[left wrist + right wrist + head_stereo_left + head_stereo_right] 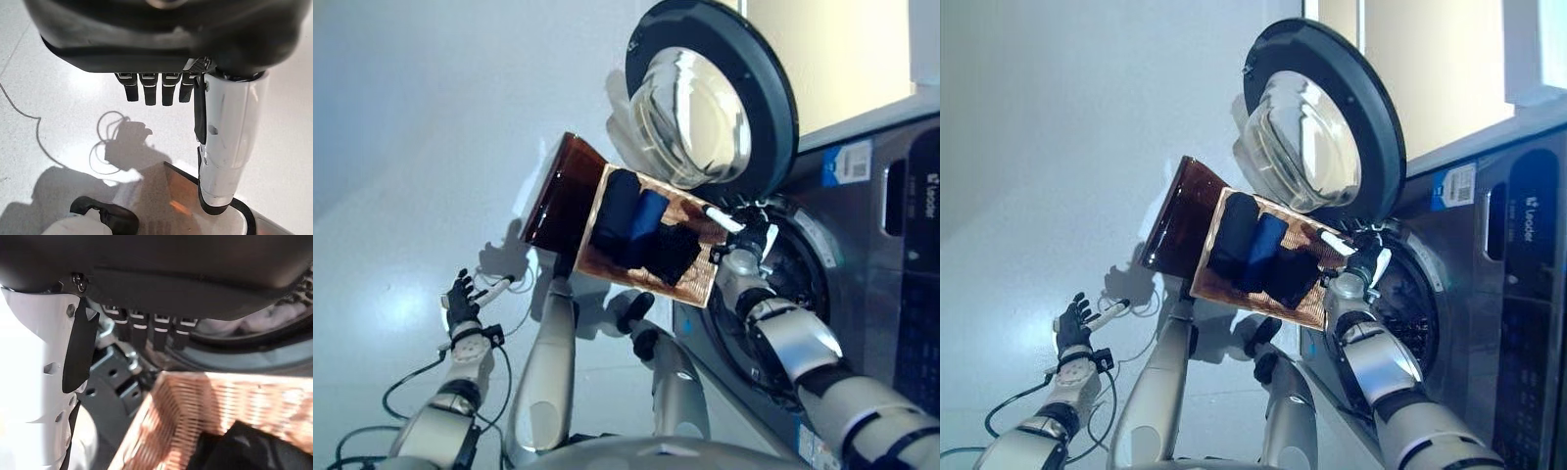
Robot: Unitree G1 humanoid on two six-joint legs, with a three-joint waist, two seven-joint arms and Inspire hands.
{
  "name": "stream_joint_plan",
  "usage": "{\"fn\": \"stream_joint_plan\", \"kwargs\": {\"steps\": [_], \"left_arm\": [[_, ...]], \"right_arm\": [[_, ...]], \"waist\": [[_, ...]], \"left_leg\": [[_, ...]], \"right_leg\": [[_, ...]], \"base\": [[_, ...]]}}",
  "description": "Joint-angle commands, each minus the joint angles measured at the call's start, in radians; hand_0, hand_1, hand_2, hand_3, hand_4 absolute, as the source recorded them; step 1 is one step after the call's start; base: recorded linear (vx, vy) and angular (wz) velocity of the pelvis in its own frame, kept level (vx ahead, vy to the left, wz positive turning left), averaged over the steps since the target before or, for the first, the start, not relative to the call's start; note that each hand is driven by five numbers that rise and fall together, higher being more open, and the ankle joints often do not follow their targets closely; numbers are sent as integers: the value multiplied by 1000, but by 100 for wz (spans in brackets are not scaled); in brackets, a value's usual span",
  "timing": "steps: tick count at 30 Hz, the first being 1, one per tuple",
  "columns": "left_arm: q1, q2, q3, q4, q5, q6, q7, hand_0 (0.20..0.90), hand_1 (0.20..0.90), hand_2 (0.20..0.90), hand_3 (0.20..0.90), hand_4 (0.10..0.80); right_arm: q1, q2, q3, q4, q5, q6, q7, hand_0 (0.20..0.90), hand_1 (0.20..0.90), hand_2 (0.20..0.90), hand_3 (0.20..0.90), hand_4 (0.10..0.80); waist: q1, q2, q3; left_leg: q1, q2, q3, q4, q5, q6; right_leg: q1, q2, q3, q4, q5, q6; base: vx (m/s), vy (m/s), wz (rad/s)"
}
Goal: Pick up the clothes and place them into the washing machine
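my right hand (751, 238), fingers loosely spread, is hovering at the wicker basket (690, 284) rim beside the washing machine (862, 255); clothes (636, 230) apparently dark; i should be curling round them firmly. left hand (462, 299) is hanging relaxed.

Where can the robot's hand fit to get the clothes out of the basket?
Crowded: dark and blue clothes nearly fill the basket. Its rim by the right hand shows bare wicker. Freest is that bare patch inside the basket.
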Motion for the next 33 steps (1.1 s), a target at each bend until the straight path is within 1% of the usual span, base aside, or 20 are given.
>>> {"fn": "stream_joint_plan", "kwargs": {"steps": [1,7,10,14,17,18,23,24,26,27,28,30,33], "left_arm": [[31,48,-8,-7,23,-37,63,900,900,900,900,800],[23,57,-20,-40,54,-27,89,900,900,900,900,800],[28,56,-22,-55,66,-23,96,900,900,900,900,800],[38,47,-18,-57,83,-19,99,900,900,900,900,800],[46,45,-15,-55,82,-19,97,900,900,900,900,800],[46,42,-6,-43,76,-22,94,900,900,900,900,800],[54,47,28,-2,47,-23,80,900,900,900,900,800],[54,47,32,5,47,-22,76,900,900,900,900,800],[62,48,48,14,35,-28,66,900,900,900,900,800],[64,47,54,22,33,-27,59,900,900,900,900,800],[69,48,60,29,31,-32,57,900,900,900,900,800],[76,48,65,28,37,-35,55,900,900,900,900,800],[85,47,76,53,45,-43,59,900,900,900,900,800]], "right_arm": [[-28,-52,-14,28,41,-50,-63,900,900,900,900,800],[-13,2,-7,55,28,-36,-82,900,900,900,900,800],[5,11,-11,70,33,-32,-84,900,900,900,900,800],[81,35,-34,64,67,-48,-63,900,900,900,900,800],[107,41,-32,51,63,-53,-57,900,900,900,900,800],[138,47,-21,21,55,-56,-42,900,900,900,900,800],[221,52,86,-105,-104,-34,-9,900,900,900,900,800],[235,48,121,-113,-173,-17,-13,900,900,900,900,800],[250,31,162,-158,-228,-4,14,900,900,900,900,800],[260,24,209,-186,-301,8,27,900,900,900,900,800],[270,10,270,-244,-393,11,14,900,900,900,900,800],[284,-8,342,-306,-501,26,23,900,900,900,900,800],[294,-38,383,-331,-636,42,-4,900,900,900,900,800]], "waist": [[42,7,-7],[47,-1,4],[46,-1,1],[30,-4,-8],[27,-5,-13],[19,-10,-21],[-12,-25,-50],[-16,-26,-55],[-23,-28,-66],[-25,-31,-71],[-32,-36,-77],[-43,-41,-88],[-59,-44,-103]], "left_leg": [[-43,-18,27,51,-93,-62],[-41,-20,21,48,-95,-61],[-38,-23,21,47,-96,-59],[-11,-21,27,33,-97,-54],[11,-20,29,20,-95,-52],[33,-18,35,7,-92,-51],[99,-11,53,-42,-75,-53],[111,-10,54,-55,-70,-54],[133,-11,57,-82,-56,-55],[145,-10,60,-95,-50,-56],[159,-8,62,-110,-44,-57],[170,-7,65,-119,-41,-60],[187,-3,72,-118,-47,-59]], "right_leg": [[-3,17,13,23,-44,-2],[0,21,4,25,-46,-5],[3,21,5,24,-44,-4],[19,24,12,15,-35,-3],[33,26,16,7,-29,0],[49,29,22,-2,-25,2],[94,31,37,-38,-10,5],[102,30,38,-45,-7,6],[119,31,41,-64,1,9],[125,31,42,-71,6,12],[134,32,45,-86,11,15],[141,32,47,-95,15,17],[149,33,60,-102,19,19]], "base": [[12,4,4],[17,1,8],[0,0,0],[-13,41,0],[-8,20,-2],[-7,28,-7],[-5,6,-18],[6,-20,-17],[12,-18,-18],[14,-26,-6],[11,-31,-3],[13,-37,-6],[12,-9,-4]]}}
